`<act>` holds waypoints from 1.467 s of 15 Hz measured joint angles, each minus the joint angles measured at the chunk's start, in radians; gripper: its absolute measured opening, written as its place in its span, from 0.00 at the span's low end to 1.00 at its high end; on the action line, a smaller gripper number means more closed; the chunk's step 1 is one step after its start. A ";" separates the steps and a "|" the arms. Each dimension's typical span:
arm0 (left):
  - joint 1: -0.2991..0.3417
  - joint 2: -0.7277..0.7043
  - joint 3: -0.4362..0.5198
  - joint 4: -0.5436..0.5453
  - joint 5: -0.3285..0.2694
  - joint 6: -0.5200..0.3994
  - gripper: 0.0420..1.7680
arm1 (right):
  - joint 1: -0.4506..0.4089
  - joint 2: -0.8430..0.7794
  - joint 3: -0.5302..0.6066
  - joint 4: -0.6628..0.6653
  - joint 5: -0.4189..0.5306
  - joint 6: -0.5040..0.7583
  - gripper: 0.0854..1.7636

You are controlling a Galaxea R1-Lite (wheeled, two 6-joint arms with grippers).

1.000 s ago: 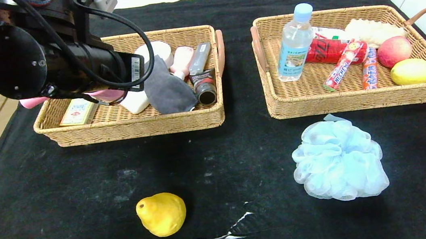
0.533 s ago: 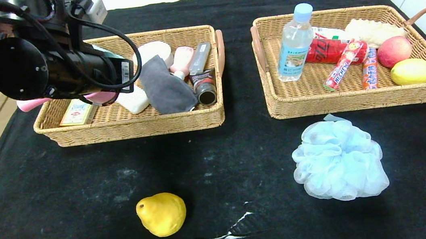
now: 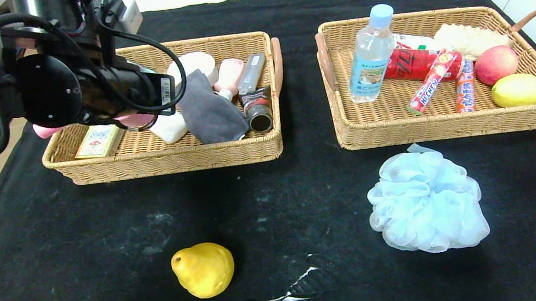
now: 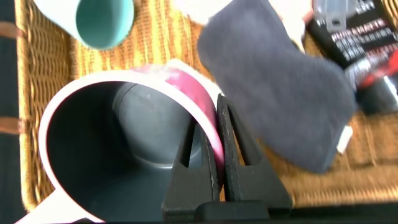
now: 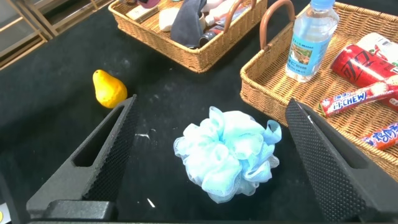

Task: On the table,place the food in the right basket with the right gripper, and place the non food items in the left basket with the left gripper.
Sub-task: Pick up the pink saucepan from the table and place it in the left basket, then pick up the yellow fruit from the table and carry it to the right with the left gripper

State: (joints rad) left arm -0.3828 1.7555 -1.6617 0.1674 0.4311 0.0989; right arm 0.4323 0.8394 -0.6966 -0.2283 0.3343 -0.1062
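Pink pot (image 3: 134,120), seen from the head view, hangs low over the near-left part of the left basket (image 3: 267,146), mostly hidden beneath the black left arm, which reaches in over the basket's left end with its cables looping above; the pot's long handle (image 3: 40,131) sticks out past the left rim. It looks like a light, rigid, smooth-walled piece, so a pinch on the thin rim should hold it, though it could swing or slip if jolted. Out on the black bench (image 3: 80,245) the lumpy yellow pear (image 3: 204,270) and the pale blue mesh puff (image 3: 426,201) lie well apart, not yet sorted; the pear seems firm and rounded, best clasped across its belly, while the puff is soft and airy and would want a deep bite into its folds. The left wrist view shows the left tool (image 4: 217,163) closed on the pot's rim, one finger inside the dark bowl and one outside, with a teal cup (image 4: 104,22) and a grey cloth (image 4: 277,81) lying in the basket beside it. The right wrist view shows the right tool (image 5: 217,158) spread wide and empty, held back short of the puff just before the right basket (image 5: 267,93).
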 joint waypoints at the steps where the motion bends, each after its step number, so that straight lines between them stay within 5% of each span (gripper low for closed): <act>1: 0.001 0.010 0.002 -0.022 0.002 0.007 0.08 | 0.000 -0.001 -0.001 0.000 0.000 0.000 0.97; 5: -0.002 0.041 0.004 -0.040 0.006 0.010 0.08 | -0.004 -0.005 -0.003 0.000 0.000 0.000 0.97; 9: -0.005 0.052 0.004 -0.040 0.009 0.010 0.45 | -0.005 -0.012 -0.005 -0.001 -0.001 0.000 0.97; 12: -0.007 0.051 0.004 -0.032 0.013 0.010 0.61 | -0.005 -0.013 -0.005 0.000 0.000 0.000 0.97; 22: -0.070 -0.074 0.098 -0.036 0.039 0.014 0.87 | -0.005 -0.020 -0.002 0.000 0.001 0.000 0.97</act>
State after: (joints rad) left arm -0.4526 1.6817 -1.5638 0.1313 0.4698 0.1134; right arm 0.4277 0.8191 -0.6989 -0.2285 0.3351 -0.1066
